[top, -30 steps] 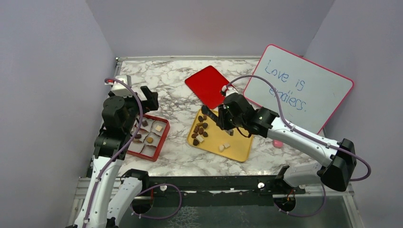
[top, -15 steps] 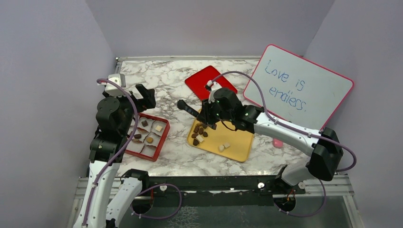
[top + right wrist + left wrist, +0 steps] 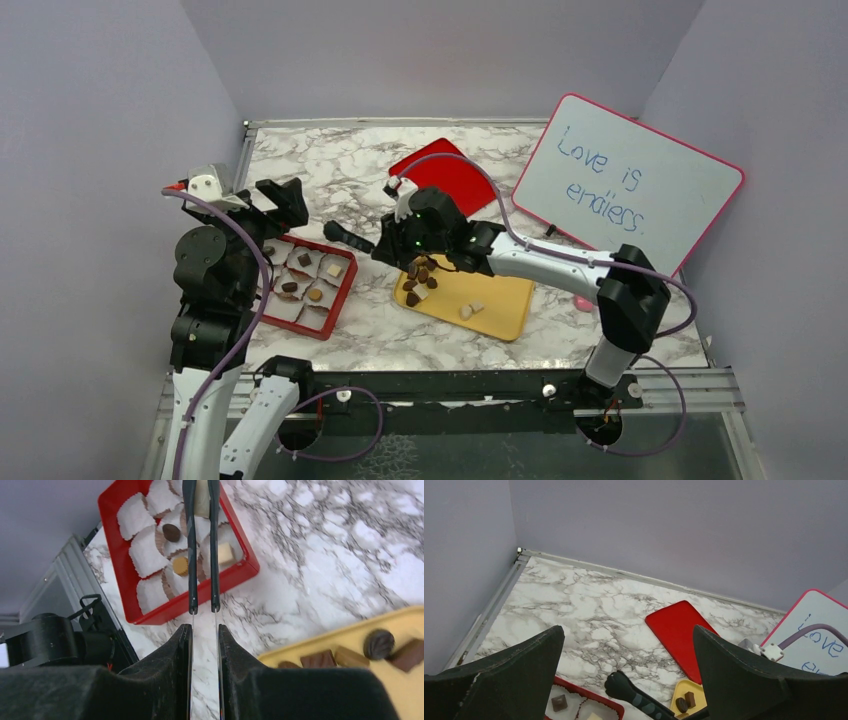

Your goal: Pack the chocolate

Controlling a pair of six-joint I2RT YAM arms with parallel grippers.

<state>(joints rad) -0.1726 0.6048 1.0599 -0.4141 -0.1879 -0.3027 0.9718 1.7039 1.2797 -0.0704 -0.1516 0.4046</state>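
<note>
Several dark, tan and cream chocolates (image 3: 420,272) lie on a yellow tray (image 3: 500,300); a few more sit in paper cups in a red box (image 3: 340,290). My right gripper (image 3: 400,243) is shut on black tongs (image 3: 350,238). In the right wrist view the tongs (image 3: 191,555) run out from my gripper (image 3: 204,627) over the red box (image 3: 235,575) and pinch a cream-white chocolate (image 3: 202,497) at their tip. My left gripper (image 3: 280,200) is open and empty, raised behind the box; it also shows in the left wrist view (image 3: 626,630).
A red lid (image 3: 450,180) lies flat behind the yellow tray. A pink-framed whiteboard (image 3: 630,190) leans at the back right, with a small pink object (image 3: 584,301) at its foot. Purple walls close in the table on three sides.
My right arm has swung left, carrying the tongs from over the yellow tray to over the red box. My left arm has drawn back to the left.
</note>
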